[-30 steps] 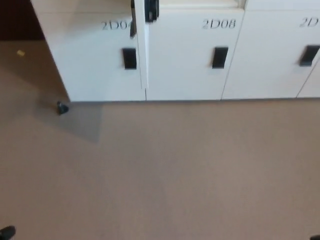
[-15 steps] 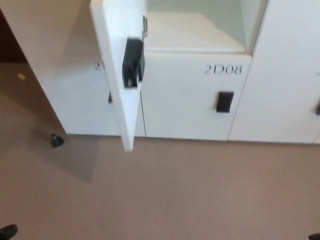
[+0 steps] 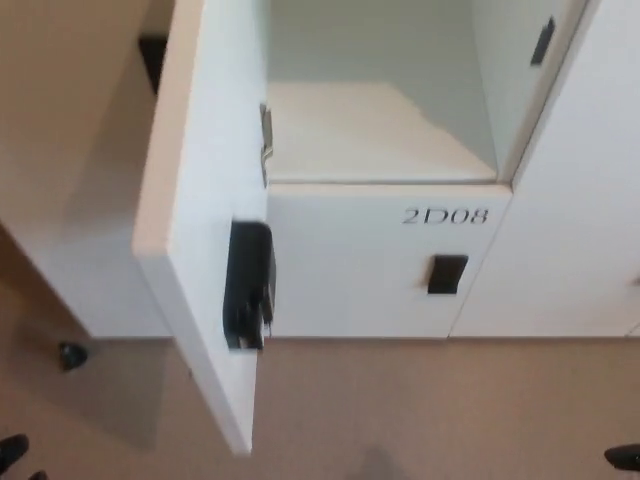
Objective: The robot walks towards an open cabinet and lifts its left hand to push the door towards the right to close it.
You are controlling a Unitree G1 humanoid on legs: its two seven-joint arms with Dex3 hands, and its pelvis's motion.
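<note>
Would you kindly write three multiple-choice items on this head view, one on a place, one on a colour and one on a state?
1. Where is the open compartment?
A. directly above the door labelled 2D08
B. below that door
C. at floor level

2. What colour is the latch on the open door?
A. red
B. black
C. yellow

3. What is the state of that open door?
A. fully shut
B. removed and lying on the floor
C. swung out towards the camera

Answers: 1 A, the shelf sits right over the 2D08 label. 2 B, the latch is dark against the white panel. 3 C, the door's edge projects forward and the inside shows.
</note>
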